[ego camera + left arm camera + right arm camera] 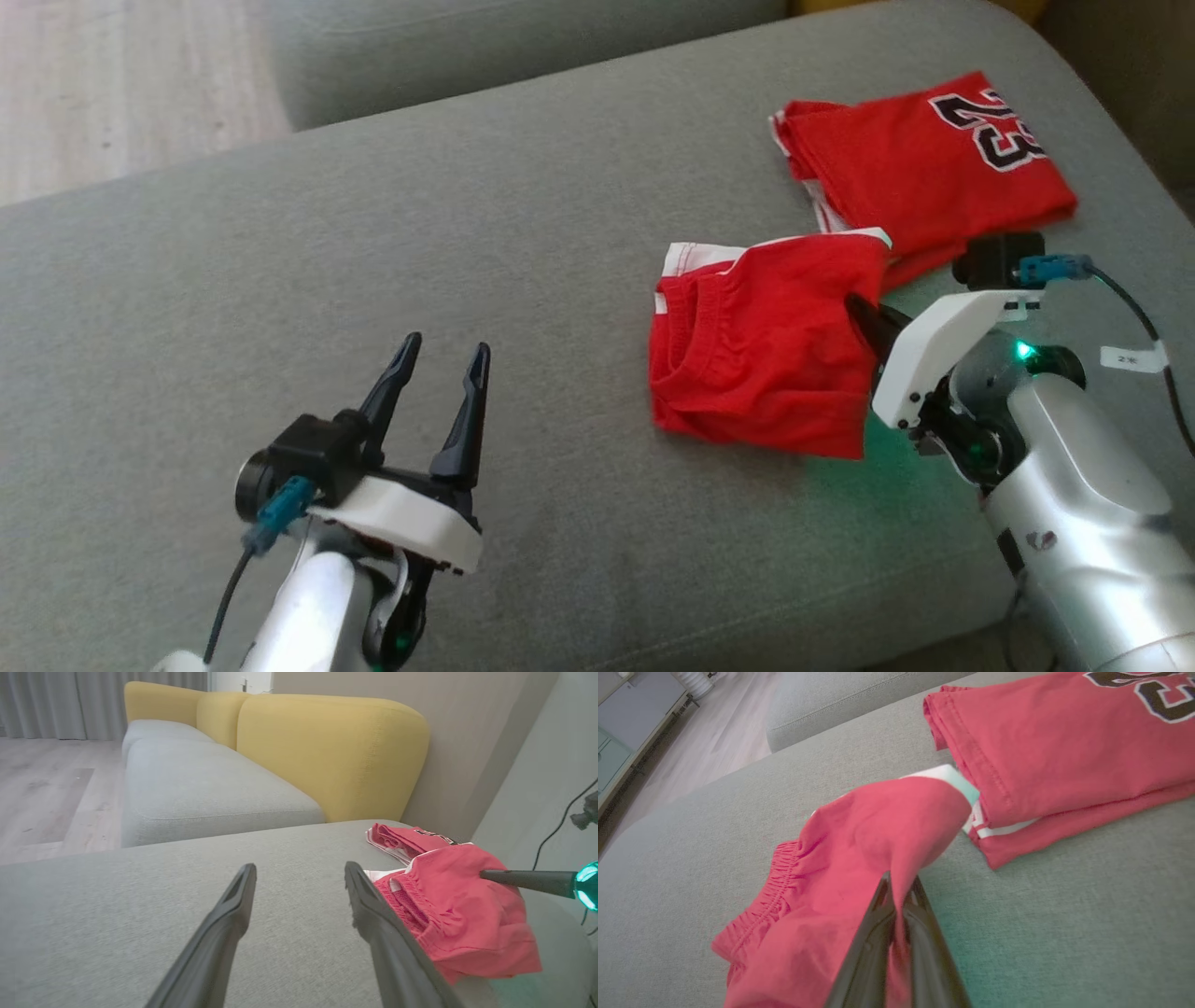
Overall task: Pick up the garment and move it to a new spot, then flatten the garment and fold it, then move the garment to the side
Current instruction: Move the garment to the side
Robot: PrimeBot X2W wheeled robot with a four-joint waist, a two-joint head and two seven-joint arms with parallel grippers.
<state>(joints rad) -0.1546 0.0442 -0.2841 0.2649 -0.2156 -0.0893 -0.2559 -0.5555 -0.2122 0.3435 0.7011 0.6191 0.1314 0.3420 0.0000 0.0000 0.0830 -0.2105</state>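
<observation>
The garment [756, 345] is a pair of red shorts with an elastic waistband and white trim, lying folded on the grey sofa seat [373, 233]. My right gripper [857, 306] is shut on the shorts' right edge, and the cloth rises in a small peak at the fingertips. In the right wrist view the right gripper [901, 881] pinches red fabric of the garment [859, 840] between its two fingers. My left gripper [446, 347] stands open over bare cushion, well left of the shorts. In the left wrist view the left gripper [300, 868] holds nothing, with the garment [458, 914] to its right.
A folded red jersey [934, 159] with a dark number lies just behind the shorts, at the seat's back right. A yellow backrest [327, 751] rises behind the seat. Wooden floor [121, 84] lies beyond the far left edge. A second grey cushion [187, 788] continues further back.
</observation>
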